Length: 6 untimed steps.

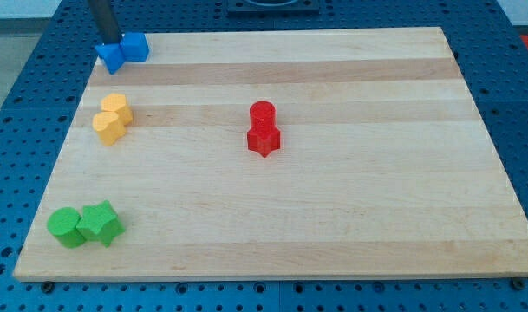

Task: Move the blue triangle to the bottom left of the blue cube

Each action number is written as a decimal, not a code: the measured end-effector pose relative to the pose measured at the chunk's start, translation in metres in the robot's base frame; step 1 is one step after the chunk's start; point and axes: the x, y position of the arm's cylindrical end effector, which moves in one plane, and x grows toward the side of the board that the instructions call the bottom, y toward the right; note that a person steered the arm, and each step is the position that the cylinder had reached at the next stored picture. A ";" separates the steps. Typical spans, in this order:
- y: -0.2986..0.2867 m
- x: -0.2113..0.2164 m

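Camera view, near left: green cylinder (66, 227) touching green star-like block (101, 223).
Middle: red cylinder (262, 113) just behind red star-like block (264, 139); two yellow blocks (113, 118) at left.
Far left corner: blue triangle (111, 57) touching blue cube (135, 47), on cube's near-left.
My tip (107, 42): rod, no jaws; at triangle's far edge, contact unclear.
Triangle heading: cannot tell.
Rod top: cut off.

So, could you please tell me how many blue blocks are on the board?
2, touching, at the view's top left corner: the blue triangle and the blue cube to its right. My tip is at the triangle's far edge.
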 end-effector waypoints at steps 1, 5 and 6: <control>0.017 0.018; -0.039 0.017; -0.036 0.054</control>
